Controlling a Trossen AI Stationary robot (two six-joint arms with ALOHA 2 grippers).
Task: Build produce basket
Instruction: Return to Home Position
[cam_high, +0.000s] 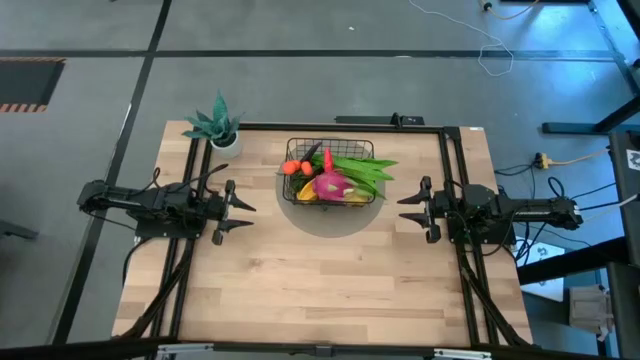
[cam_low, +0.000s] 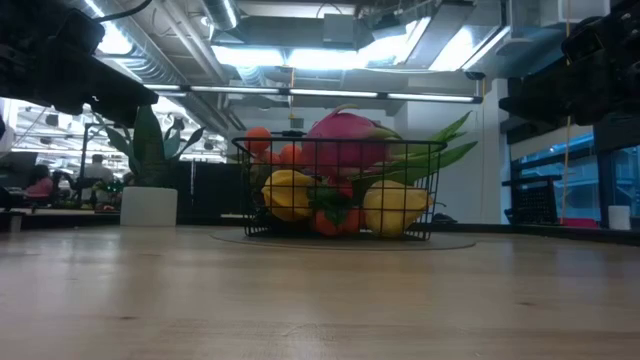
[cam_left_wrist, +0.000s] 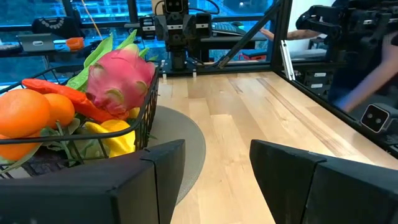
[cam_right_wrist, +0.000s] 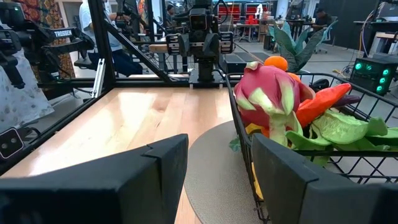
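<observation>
Two bystanders on the surface (cam_high: 320, 285): a potted plant (cam_high: 218, 125) at the far left corner and a grey mat (cam_high: 330, 220). The basket (cam_high: 330, 141) sits on the mat, heaped with produce (cam_high: 358, 172), midway between the left pincer (cam_high: 243, 208) and right pincer (cam_high: 405, 209), apart from both. Arms stretched level, facing inward; fingers spread, empty.

— What colours are showing inside the black wire-mesh rectangular basket (cam_high: 300, 145)?
— A pink, green-tipped dragon fruit (cam_high: 329, 185) is glowing beside round orange oranges (cam_left_wrist: 22, 112), long green bean pods (cam_high: 366, 170) and a yellow mango (cam_low: 393, 207).
— And underneath?
— A plain grey round mat (cam_high: 330, 222) is showing against the pale, plank-striped wooden table (cam_high: 330, 290).
</observation>
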